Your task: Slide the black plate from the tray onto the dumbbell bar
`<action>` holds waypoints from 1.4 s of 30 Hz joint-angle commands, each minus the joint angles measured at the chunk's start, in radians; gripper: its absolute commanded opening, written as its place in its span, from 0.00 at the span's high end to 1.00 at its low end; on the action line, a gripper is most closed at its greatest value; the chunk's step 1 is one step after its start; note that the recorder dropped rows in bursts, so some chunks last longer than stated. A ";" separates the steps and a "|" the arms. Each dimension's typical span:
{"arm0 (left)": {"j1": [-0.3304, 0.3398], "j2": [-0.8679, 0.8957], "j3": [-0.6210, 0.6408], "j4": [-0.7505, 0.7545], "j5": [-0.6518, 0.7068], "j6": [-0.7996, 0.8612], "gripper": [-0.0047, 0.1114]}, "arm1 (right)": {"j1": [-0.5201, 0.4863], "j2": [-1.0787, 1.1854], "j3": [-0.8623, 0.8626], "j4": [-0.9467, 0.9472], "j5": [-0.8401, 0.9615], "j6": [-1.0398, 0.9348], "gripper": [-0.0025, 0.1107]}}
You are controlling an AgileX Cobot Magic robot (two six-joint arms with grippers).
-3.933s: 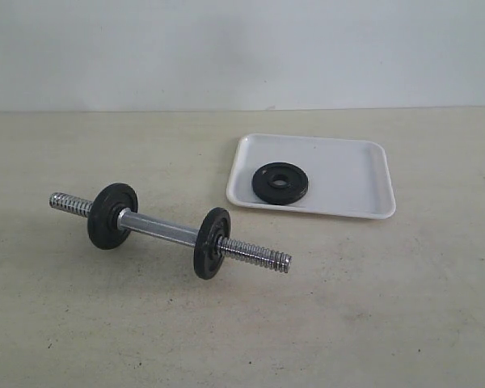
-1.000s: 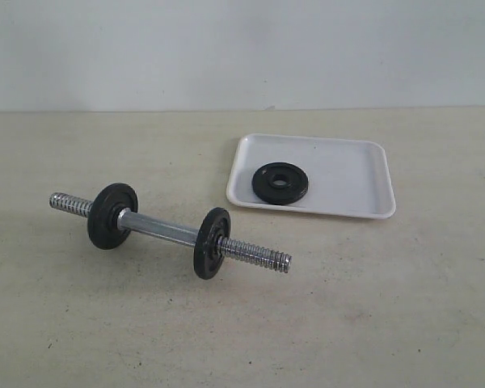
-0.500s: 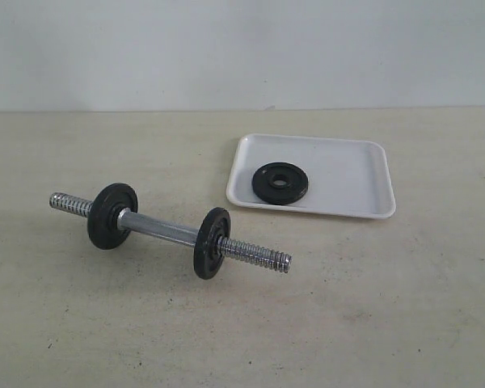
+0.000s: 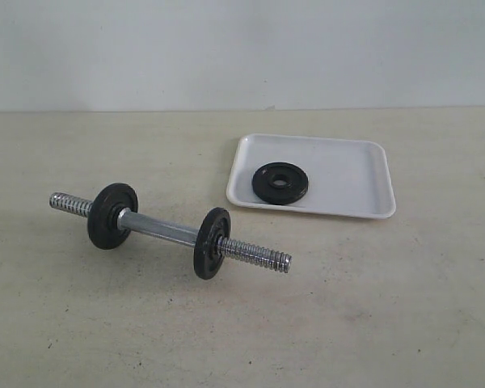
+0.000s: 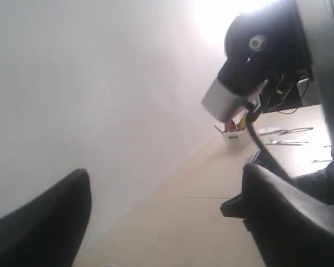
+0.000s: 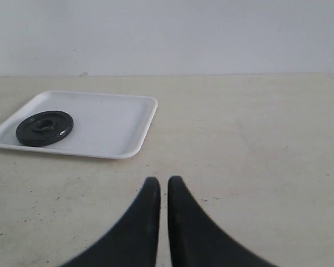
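The black plate [image 4: 280, 183] lies flat in the near left part of the white tray [image 4: 347, 170]; the right wrist view shows the plate [image 6: 44, 128] and tray [image 6: 117, 122] too. The dumbbell bar [image 4: 166, 230] rests on the table with two black discs on it, its threaded ends bare. Neither gripper shows in the exterior view. My right gripper [image 6: 163, 183] is shut and empty, held above the table, well short of the tray. My left gripper [image 5: 167, 183] is open with nothing between its fingers, facing a wall and away from the task's things.
The beige table [image 4: 372, 307] runs back to a pale wall. In the left wrist view a black and silver arm part [image 5: 250, 67] stands near, with a small box [image 5: 232, 135] and tools on a surface behind.
Nothing has moved in the exterior view; plate, tray and bar lie as before.
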 commanded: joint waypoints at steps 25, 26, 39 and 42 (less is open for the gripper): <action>0.002 0.839 0.142 0.005 0.473 0.685 0.44 | -0.002 -0.004 0.000 -0.001 -0.003 -0.002 0.94; 0.002 0.839 0.145 0.005 0.486 0.715 0.44 | -0.002 -0.004 0.000 -0.001 -0.003 -0.002 0.94; 0.002 0.839 0.159 0.005 0.431 0.752 0.44 | -0.002 -0.004 0.000 -0.001 -0.005 -0.002 0.94; 0.002 0.839 0.165 0.005 0.386 0.764 0.43 | -0.002 -0.004 0.000 0.002 -0.036 0.000 0.94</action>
